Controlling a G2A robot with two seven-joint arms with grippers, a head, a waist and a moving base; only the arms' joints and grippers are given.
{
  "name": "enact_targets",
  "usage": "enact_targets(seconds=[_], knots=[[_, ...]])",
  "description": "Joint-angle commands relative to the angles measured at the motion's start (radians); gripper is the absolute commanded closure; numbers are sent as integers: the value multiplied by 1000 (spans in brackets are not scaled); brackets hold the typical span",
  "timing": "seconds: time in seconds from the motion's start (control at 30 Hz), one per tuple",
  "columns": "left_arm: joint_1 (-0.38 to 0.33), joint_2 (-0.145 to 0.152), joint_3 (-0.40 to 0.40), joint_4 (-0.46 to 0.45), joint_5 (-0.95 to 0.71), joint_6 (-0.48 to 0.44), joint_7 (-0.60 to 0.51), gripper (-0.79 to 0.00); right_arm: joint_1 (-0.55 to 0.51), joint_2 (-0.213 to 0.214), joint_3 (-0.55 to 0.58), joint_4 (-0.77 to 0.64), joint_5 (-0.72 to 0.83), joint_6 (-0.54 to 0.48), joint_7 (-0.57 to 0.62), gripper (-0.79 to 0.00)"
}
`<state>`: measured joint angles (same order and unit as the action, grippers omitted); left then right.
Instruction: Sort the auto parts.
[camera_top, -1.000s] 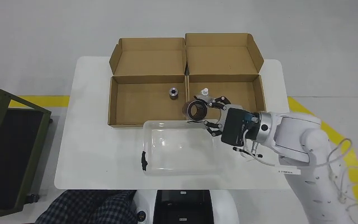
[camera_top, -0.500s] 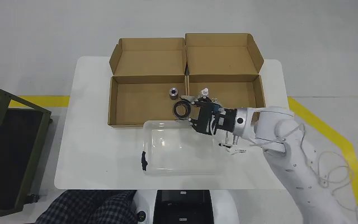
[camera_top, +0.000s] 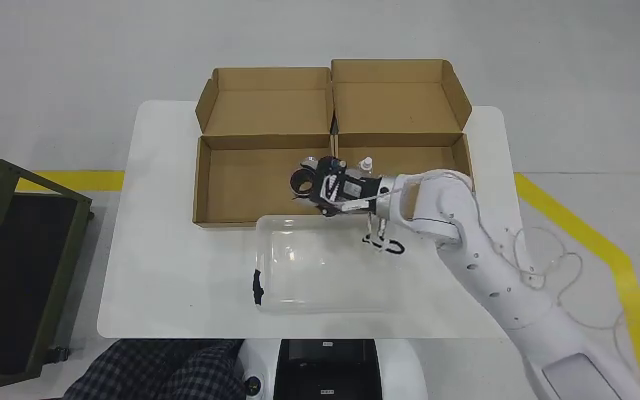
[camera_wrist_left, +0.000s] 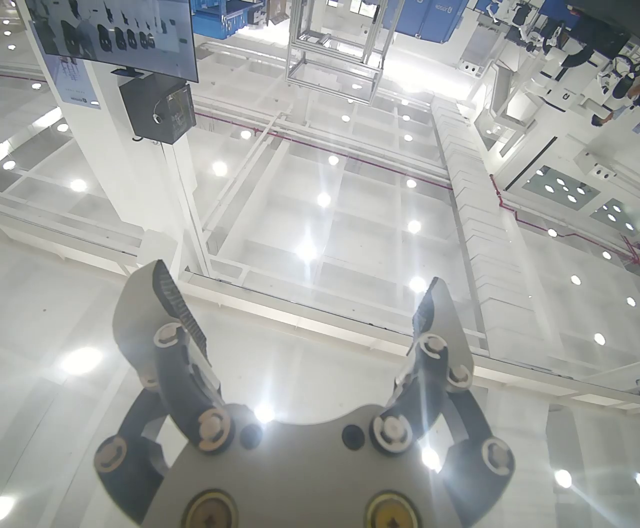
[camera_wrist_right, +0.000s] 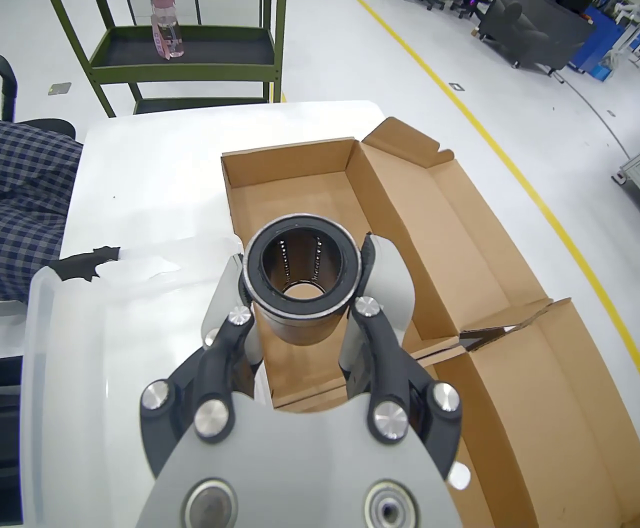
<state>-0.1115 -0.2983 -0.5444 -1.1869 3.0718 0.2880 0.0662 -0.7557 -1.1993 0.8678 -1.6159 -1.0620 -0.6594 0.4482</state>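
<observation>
My right gripper (camera_top: 320, 184) is shut on a black cylindrical bearing (camera_top: 301, 181) with a hollow bore, held over the right end of the left cardboard box (camera_top: 240, 185). In the right wrist view the bearing (camera_wrist_right: 300, 320) sits between the fingers (camera_wrist_right: 380, 280) of the right gripper (camera_wrist_right: 303, 262), above the floor of that left box (camera_wrist_right: 300, 195). A small white part (camera_top: 368, 162) lies in the right cardboard box (camera_top: 420, 170). My left gripper (camera_wrist_left: 300, 300) is open with nothing in it and points up at the ceiling.
A clear plastic bin (camera_top: 262, 250) with black tape (camera_top: 256, 287) on its rim stands in front of the boxes on the white table (camera_top: 160, 250). Both box lids (camera_top: 330, 100) are folded back. A green cart (camera_top: 30, 270) stands off the table's left side.
My right arm has carried the bearing leftward, from above the near edge of the right box to over the left box. The left box's small grey part is now hidden behind the gripper.
</observation>
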Motion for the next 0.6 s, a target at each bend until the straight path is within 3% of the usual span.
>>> enact_targets(seconds=[0.0,0.57], knots=[[0,0,0,0,0,0,0,-785,23,-11,-24,41,9,21,-6,0],[0,0,0,0,0,0,0,-785,152,-91,-169,309,19,85,25,0]])
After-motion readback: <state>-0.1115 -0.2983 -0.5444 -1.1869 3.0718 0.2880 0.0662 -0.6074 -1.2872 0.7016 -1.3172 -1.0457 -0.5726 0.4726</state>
